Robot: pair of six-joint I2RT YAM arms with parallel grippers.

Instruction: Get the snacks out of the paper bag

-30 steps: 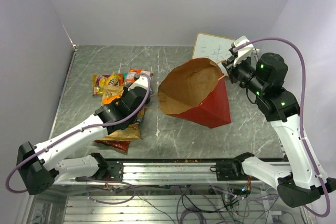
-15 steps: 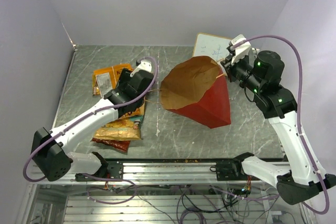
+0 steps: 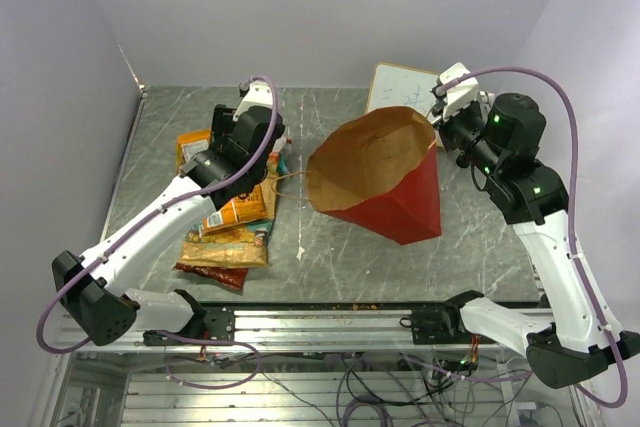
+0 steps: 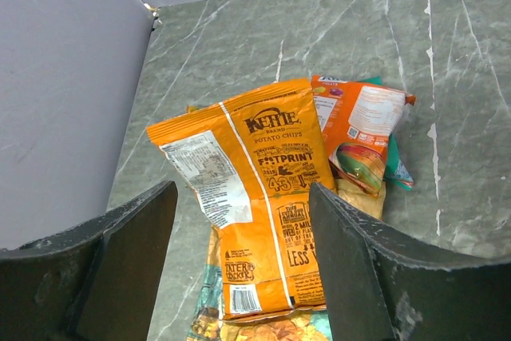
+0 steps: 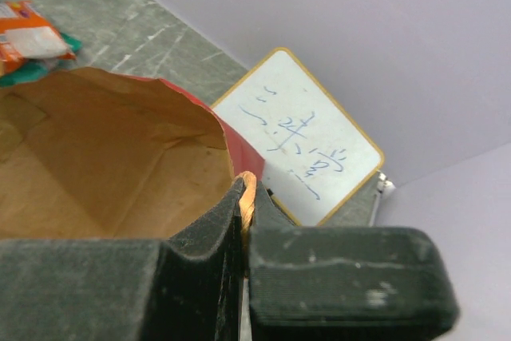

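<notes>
Top external view: right gripper [image 5: 243, 197] pinches a handle of the paper bag [image 3: 385, 172], tipped mouth-left at centre; left gripper [image 4: 239, 193], fingers apart and empty, hovers over snacks [image 3: 235, 215] piled beside it. Unloading looks nearly done; next, check inside the bag.

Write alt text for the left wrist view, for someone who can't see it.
An orange Kettle chip bag lies on top of other packets on a grey marbled table, framed by the left arm's open dark jaws in the foreground. A smaller orange-teal pack lies beside it on the right, and a plain wall stands at left.
</notes>
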